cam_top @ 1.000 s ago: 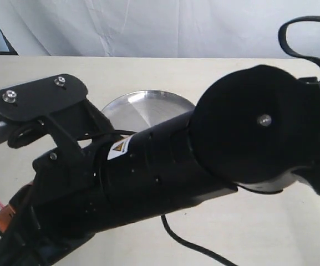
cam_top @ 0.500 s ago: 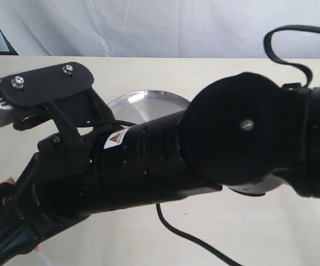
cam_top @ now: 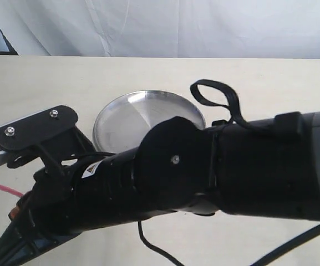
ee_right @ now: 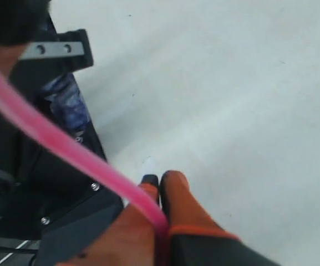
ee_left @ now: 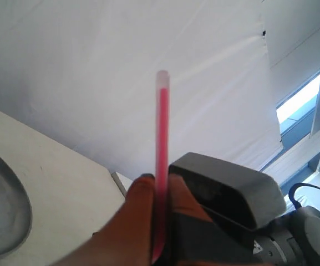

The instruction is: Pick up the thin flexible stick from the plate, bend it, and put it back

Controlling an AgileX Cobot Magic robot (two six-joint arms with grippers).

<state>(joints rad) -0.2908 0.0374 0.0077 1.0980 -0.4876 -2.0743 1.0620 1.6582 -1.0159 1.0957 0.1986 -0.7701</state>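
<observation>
Both grippers hold the thin pink-red stick [ee_left: 162,133] above the table. In the left wrist view my left gripper [ee_left: 161,183] is shut on it, and the stick rises straight from the orange fingers [ee_left: 140,210] to its pale tip. In the right wrist view the stick [ee_right: 65,147] runs in a slight curve into my right gripper [ee_right: 161,185], also shut on it. The exterior view shows only a short piece of stick [cam_top: 1,187] at the far left; the right gripper is mostly hidden behind the black right arm [cam_top: 204,172]. The silver plate [cam_top: 132,113] holds nothing where it shows.
The right arm reaches across the front of the table from the right and covers the plate's near rim. A grey-and-black wrist camera mount [cam_top: 29,136] stands left of the plate. A black cable [cam_top: 154,249] hangs under the arm. White cloth hangs behind the table.
The right arm has swung lower and to the left, uncovering more of the plate. The camera mount has dropped, and a longer piece of stick shows at the left edge.
</observation>
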